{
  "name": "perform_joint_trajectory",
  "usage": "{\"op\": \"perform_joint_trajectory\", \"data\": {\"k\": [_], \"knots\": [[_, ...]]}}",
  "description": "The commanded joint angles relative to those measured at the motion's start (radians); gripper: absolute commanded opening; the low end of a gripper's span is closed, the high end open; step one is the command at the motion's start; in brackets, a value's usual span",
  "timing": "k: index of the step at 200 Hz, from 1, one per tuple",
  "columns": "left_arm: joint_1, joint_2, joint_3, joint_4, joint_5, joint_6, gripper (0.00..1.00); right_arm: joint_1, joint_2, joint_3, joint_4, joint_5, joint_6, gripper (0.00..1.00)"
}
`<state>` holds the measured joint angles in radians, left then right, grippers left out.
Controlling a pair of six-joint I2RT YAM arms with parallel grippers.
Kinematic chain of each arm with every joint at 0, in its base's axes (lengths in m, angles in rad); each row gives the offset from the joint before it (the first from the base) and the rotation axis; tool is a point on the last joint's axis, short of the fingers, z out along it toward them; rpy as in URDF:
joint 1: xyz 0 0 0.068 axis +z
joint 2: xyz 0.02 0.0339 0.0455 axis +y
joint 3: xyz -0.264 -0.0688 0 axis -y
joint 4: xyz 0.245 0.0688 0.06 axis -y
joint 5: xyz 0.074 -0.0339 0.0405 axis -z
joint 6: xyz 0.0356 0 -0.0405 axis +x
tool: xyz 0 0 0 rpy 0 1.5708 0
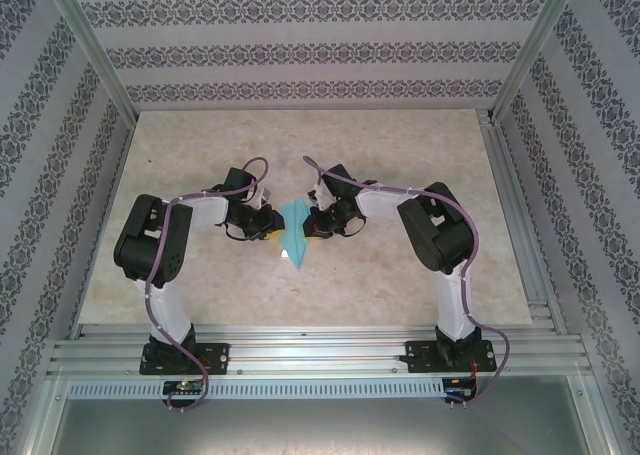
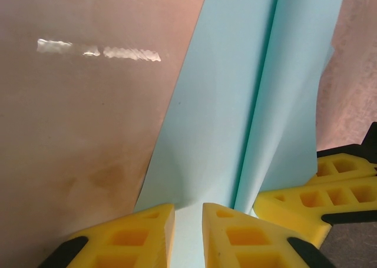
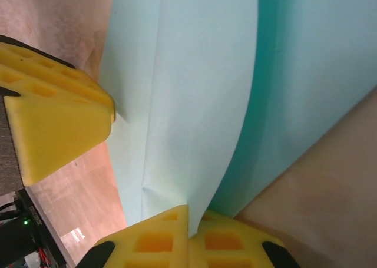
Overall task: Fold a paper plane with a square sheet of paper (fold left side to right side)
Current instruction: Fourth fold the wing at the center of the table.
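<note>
— Jaws on our left gripper (image 2: 188,212) stand a crack apart, the paper plane (image 2: 224,103) showing in the gap; gripped or not, we cannot tell.
— Where does it lie?
— On the table (image 1: 200,155), between both grippers. Our right gripper (image 3: 188,214) is closed, pinching its raised flap.

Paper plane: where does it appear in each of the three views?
Top external: paper plane at centre, between left hand and right hand, tip toward the bases.
Left wrist: paper plane runs from upper right down to the left hand.
Right wrist: paper plane spans the middle, top to bottom.
Shared landmark: beige table under it.
</note>
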<state>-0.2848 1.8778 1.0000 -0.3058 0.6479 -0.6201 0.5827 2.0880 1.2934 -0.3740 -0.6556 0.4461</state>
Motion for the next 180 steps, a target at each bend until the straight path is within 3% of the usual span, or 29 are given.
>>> {"op": "perform_joint_trajectory", "data": {"k": [1, 86, 154, 171, 180], "knots": [[-0.025, 0.057, -0.022, -0.047, -0.083, 0.028, 0.21, 0.014, 0.024, -0.003, -0.014, 0.019, -0.015, 0.06], [-0.028, 0.027, -0.012, -0.062, -0.075, 0.027, 0.25, 0.025, 0.072, 0.015, -0.085, 0.055, -0.027, 0.07], [-0.019, -0.095, 0.100, -0.250, -0.129, 0.097, 0.48, 0.028, 0.108, 0.018, -0.154, 0.081, -0.036, 0.07], [-0.017, -0.128, 0.109, -0.266, -0.130, 0.095, 0.47, 0.028, 0.108, 0.020, -0.162, 0.087, -0.040, 0.07], [-0.017, -0.143, 0.105, -0.251, -0.110, 0.085, 0.41, 0.028, 0.108, 0.020, -0.164, 0.086, -0.042, 0.07]]}}
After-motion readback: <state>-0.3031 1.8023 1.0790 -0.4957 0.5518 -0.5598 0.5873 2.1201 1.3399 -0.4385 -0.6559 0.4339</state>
